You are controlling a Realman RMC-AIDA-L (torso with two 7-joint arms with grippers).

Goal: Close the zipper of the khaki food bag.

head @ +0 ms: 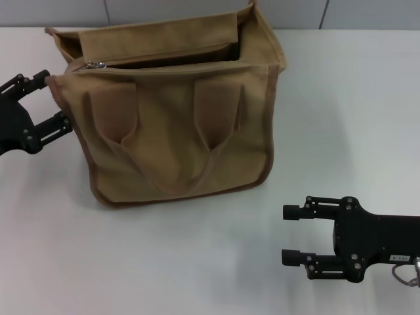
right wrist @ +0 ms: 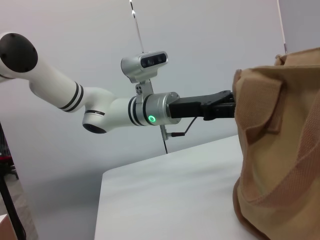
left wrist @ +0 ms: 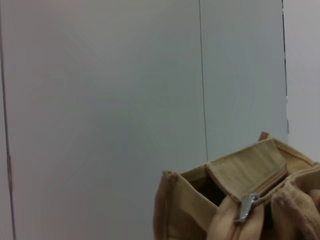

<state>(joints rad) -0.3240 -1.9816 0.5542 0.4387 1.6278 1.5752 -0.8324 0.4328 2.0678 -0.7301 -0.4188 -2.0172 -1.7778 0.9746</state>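
Nearest to me, my right gripper (head: 296,235) hangs low over the white table (head: 164,262), well apart from the bag and off to its right front. Its two fingers (head: 296,212) are spread wide, with nothing between them.

Farther out, the khaki bag (head: 174,144) stands upright on the table, a looped handle (head: 167,131) lying flat against the front face toward me. Along its top runs the zipper (head: 170,63), with the gap behind it showing dark, so the top is open. The small silver pull tab (head: 97,64) sits at the left end of that line, by the left corner.

My left gripper (head: 56,98) is at the bag's upper left corner, just beside the side panel, its fingers (head: 51,126) apart. I cannot tell whether they touch the cloth. Beyond the bag is a pale wall (head: 164,12).
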